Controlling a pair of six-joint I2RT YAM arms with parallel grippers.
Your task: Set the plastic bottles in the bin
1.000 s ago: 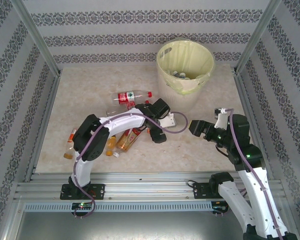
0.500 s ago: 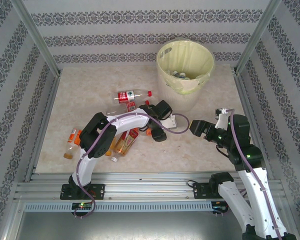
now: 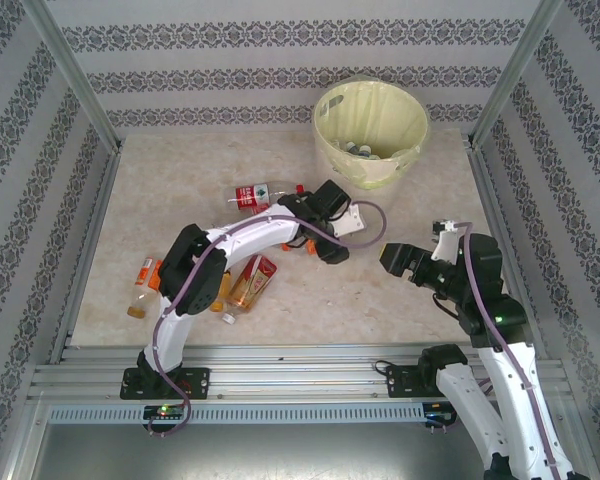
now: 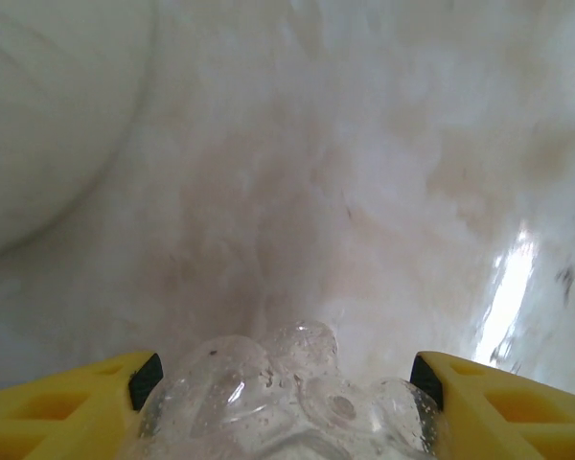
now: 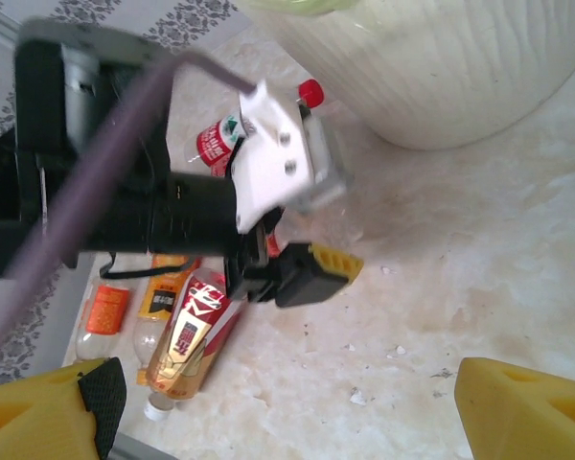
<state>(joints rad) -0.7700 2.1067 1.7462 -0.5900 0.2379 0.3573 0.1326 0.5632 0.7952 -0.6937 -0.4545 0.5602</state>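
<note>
My left gripper (image 3: 332, 238) is shut on a clear plastic bottle, whose knobbly base (image 4: 268, 402) fills the gap between the yellow fingers (image 4: 67, 402). It hangs just off the table, a short way in front of the pale-yellow bin (image 3: 325, 140). The right wrist view shows that gripper (image 5: 311, 273) from the side. Bottles lie in the bin (image 3: 365, 150). A red-labelled bottle (image 3: 263, 193) lies behind the left arm, a red-and-gold one (image 3: 255, 277) under it, and orange ones (image 3: 140, 285) further left. To the right, my right gripper (image 3: 395, 260) stands open with nothing in it.
The bin's white wall (image 4: 38, 115) rises at the upper left of the left wrist view. Metal posts and patterned walls (image 3: 40, 200) close in the table. Bare marble (image 5: 460, 268) lies between the two grippers.
The left gripper has shut on the clear bottle and carried it up and to the right, toward the bin. The right arm has barely moved.
</note>
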